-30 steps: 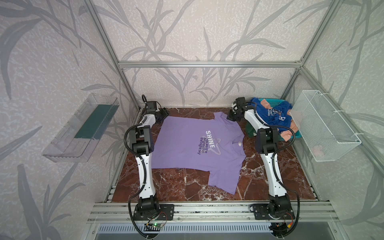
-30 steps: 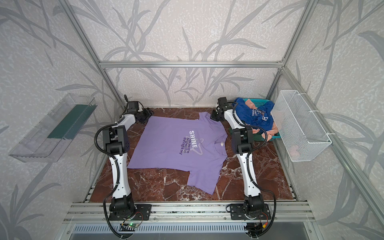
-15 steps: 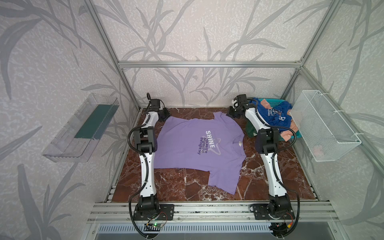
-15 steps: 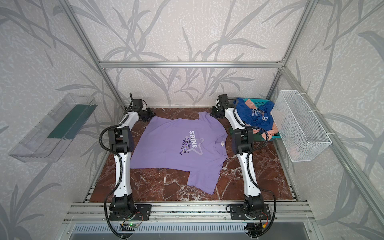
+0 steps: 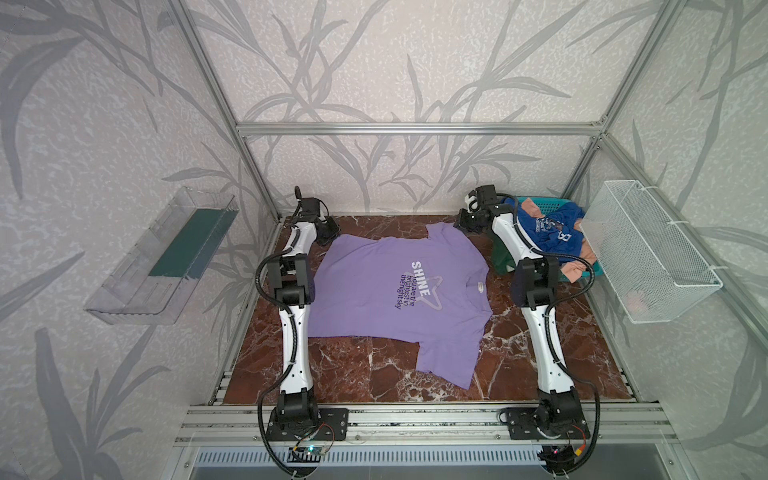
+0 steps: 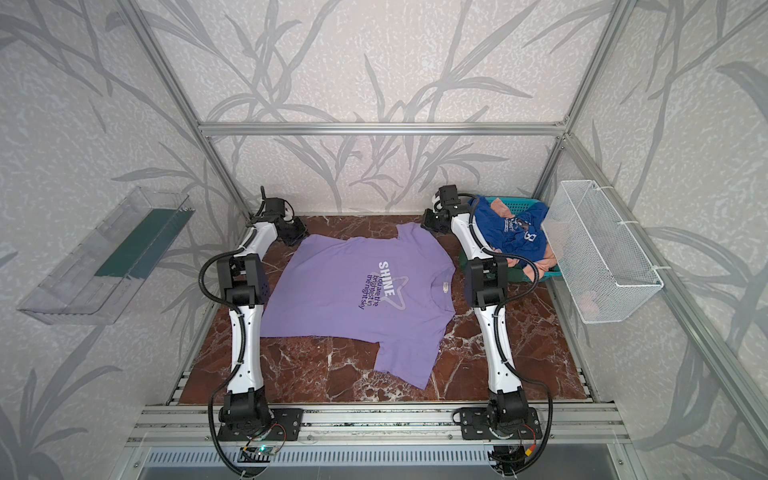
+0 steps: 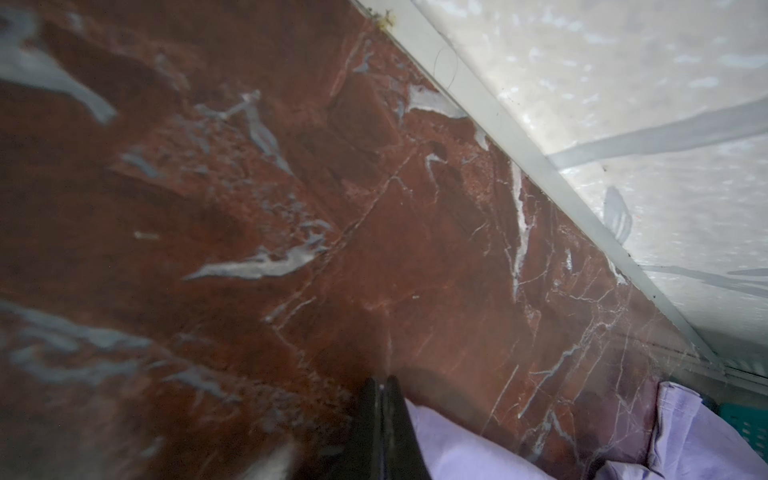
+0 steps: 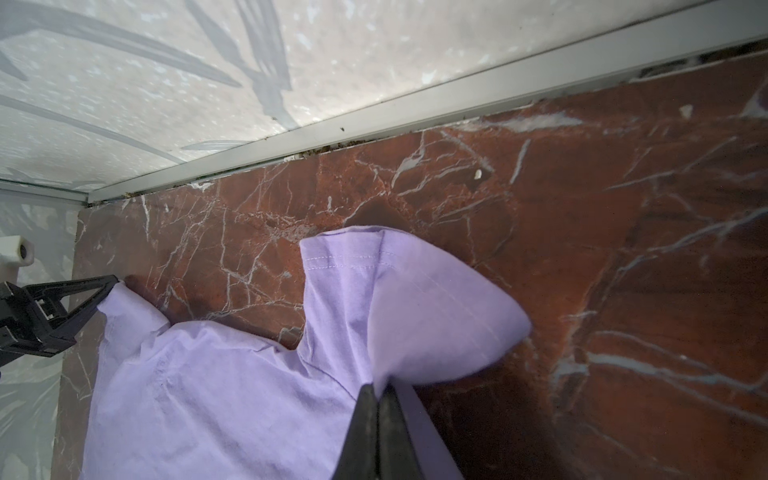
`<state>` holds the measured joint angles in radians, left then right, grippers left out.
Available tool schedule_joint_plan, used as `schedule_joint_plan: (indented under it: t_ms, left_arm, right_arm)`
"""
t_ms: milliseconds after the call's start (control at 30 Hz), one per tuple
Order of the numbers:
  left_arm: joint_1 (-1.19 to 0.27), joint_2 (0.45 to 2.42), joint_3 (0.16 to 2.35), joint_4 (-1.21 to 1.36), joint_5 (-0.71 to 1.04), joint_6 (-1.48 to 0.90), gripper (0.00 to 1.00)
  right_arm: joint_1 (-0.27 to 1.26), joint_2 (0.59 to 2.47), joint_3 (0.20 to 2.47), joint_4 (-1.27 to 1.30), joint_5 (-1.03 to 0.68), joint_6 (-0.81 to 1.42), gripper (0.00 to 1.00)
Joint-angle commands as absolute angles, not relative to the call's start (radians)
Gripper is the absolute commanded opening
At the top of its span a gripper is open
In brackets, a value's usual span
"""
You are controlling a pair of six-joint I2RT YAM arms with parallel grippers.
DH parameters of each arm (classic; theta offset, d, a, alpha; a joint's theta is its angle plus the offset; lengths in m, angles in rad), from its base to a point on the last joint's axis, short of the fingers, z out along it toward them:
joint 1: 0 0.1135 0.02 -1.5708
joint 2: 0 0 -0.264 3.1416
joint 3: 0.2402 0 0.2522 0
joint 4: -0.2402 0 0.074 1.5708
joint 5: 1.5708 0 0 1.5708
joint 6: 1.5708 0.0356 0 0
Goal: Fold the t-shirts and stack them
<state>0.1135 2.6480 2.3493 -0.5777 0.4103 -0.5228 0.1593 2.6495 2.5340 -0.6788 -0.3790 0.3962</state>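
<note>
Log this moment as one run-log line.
phase: grasp before fold | left gripper: shut on lavender t-shirt, far hem corner | right gripper: shut on its far sleeve | shirt: spread, unfolded

The lavender t-shirt (image 5: 386,286) is lying spread flat, print side up — a white "SHINE" star, the collar pointing right, the far sleeve standing up a little. The royal blue t-shirt (image 5: 552,232) is lying crumpled over the peach t-shirt (image 5: 575,272) at the far right — the dark green t-shirt (image 5: 500,259) is peeking out beside them.

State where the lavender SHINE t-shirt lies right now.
In both top views the lavender SHINE t-shirt lies spread on the marble table's middle, between both arms; the teal basket sits at its far right.
</note>
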Motion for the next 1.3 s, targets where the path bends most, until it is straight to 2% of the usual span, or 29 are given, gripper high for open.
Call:
schedule_joint_plan:
  t_ms: [0,700,1267]
  left_arm:
    - [0.112,2.652,2.379,-0.636,0.400,-0.475,0.00]
    - [0.170,2.566,2.375,-0.645,0.404,-0.415,0.00]
    - [0.177,2.453,2.260,-0.598,0.428,-0.354,0.00]
  right_arm:
    - [0.153,2.639,2.563,-0.701,-0.386,0.385,0.00]
    - [0.152,2.509,2.544,-0.720,-0.441,0.222,0.00]
    - [0.152,2.426,2.470,-0.745,-0.462,0.128,0.00]
